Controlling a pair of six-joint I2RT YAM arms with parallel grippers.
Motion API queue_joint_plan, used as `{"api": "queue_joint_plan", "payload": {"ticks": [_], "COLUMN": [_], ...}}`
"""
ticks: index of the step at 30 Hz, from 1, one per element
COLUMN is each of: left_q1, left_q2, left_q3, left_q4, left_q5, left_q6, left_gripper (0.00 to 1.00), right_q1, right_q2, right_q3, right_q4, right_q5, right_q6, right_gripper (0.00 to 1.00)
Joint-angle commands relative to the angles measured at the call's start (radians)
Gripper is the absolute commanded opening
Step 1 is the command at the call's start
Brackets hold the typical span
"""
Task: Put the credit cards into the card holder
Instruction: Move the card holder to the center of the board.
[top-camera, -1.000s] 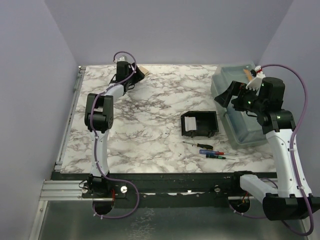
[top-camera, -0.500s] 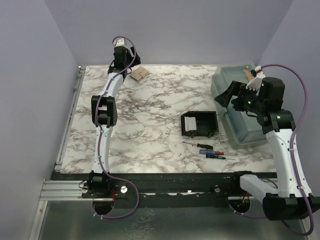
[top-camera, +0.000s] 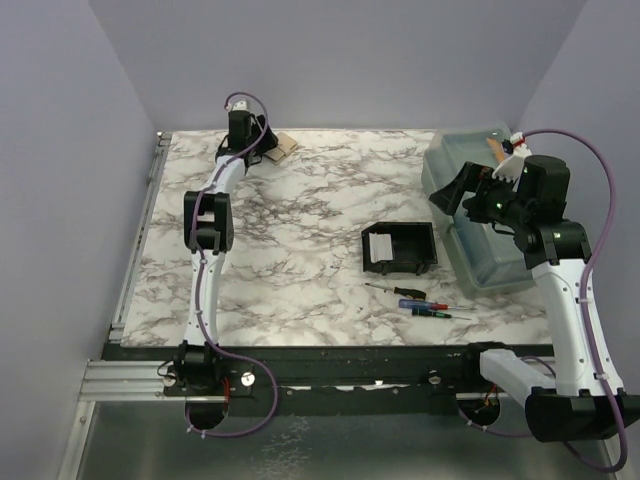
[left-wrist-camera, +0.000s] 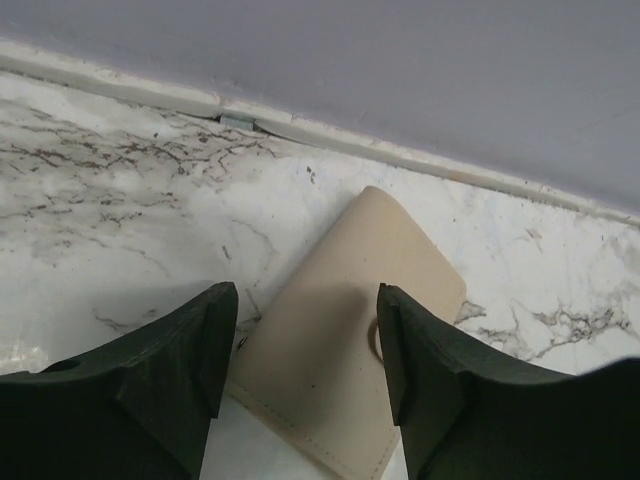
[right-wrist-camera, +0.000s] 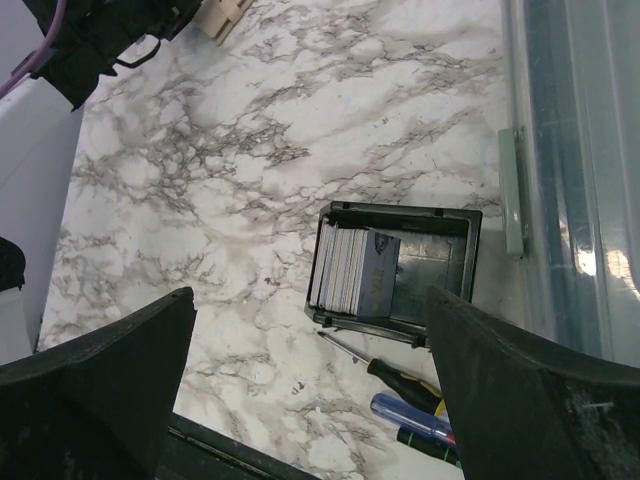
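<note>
Lilac walls close in a white marble-patterned table top (top-camera: 300, 230), and your left pincer (left-wrist-camera: 305, 345) is working hard against the far wall. Its jaws stand apart with nothing gripped. The thin tan rectangular card (left-wrist-camera: 345, 370) holder lies flat on the marble directly beneath and between the fingers (left-wrist-camera: 175, 375), with one rounded corner pointing past the tips toward the wall.

The holder sits askew to the jaws, so I'd turn the wrist until the fingers square up with its two long edges. Then lower until the tips touch the marble just outside those edges, and close slowly. A flat holder on a hard top will likely slip or bow if you pinch fast.

The small black low-walled plastic box of cards is well away from this pincer, to its right and nearer the bases. It lies further left and nearer the bases than your right pincer (right-wrist-camera: 310, 295), whose jaws are spread wide and empty. A stack of cards stands inside it already. Bring the tan holder out to take the cards from the box.
</note>
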Motion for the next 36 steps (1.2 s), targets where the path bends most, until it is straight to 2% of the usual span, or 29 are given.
{"api": "queue_joint_plan", "payload": {"ticks": [1, 3, 6, 10, 15, 18, 22, 28, 31, 36], "left_q1": [-0.022, -0.041, -0.058, -0.064, -0.076, -0.079, -0.081, -0.086, -0.087, -0.093], "left_q2": [-0.063, -0.094, -0.126, -0.181, -0.279, -0.359, -0.514, -0.791, -0.94, -1.187], "left_q3": [-0.123, -0.17, -0.208, -0.286, -0.454, -0.57, -0.798, -1.206, -1.39, -1.632], "left_q4": [-0.08, -0.092, -0.146, -0.19, -0.216, -0.225, -0.257, -0.258, -0.242, -0.198], "left_q5": [0.065, 0.05, 0.021, 0.051, 0.057, 0.054, 0.04, 0.074, 0.11, 0.219], "left_q6": [-0.012, 0.012, 0.013, -0.007, -0.026, -0.036, -0.088, -0.171, -0.206, -0.279], "left_gripper": [0.58, 0.5, 0.46, 0.24, 0.07, 0.01, 0.0, 0.0, 0.0, 0.02], "right_q1": [0.005, 0.005, 0.005, 0.006, 0.024, 0.088, 0.244, 0.669, 0.778, 0.805], "right_q2": [-0.024, -0.025, -0.023, -0.021, -0.007, 0.021, 0.064, 0.217, 0.289, 0.421], "right_q3": [-0.025, -0.031, -0.033, -0.031, -0.058, -0.056, -0.055, -0.085, -0.103, -0.132], "right_q4": [0.003, 0.006, 0.005, -0.002, 0.004, -0.012, -0.006, 0.037, 0.099, 0.273], "right_q5": [0.014, 0.012, 0.012, 0.018, -0.018, 0.032, 0.126, 0.448, 0.469, 0.387], "right_q6": [0.001, -0.002, -0.014, -0.026, -0.018, -0.026, -0.002, 0.087, 0.119, 0.147], "right_gripper": [1.0, 1.0, 1.0, 1.0, 1.0, 1.0, 1.0, 1.0, 0.99, 0.76]}}
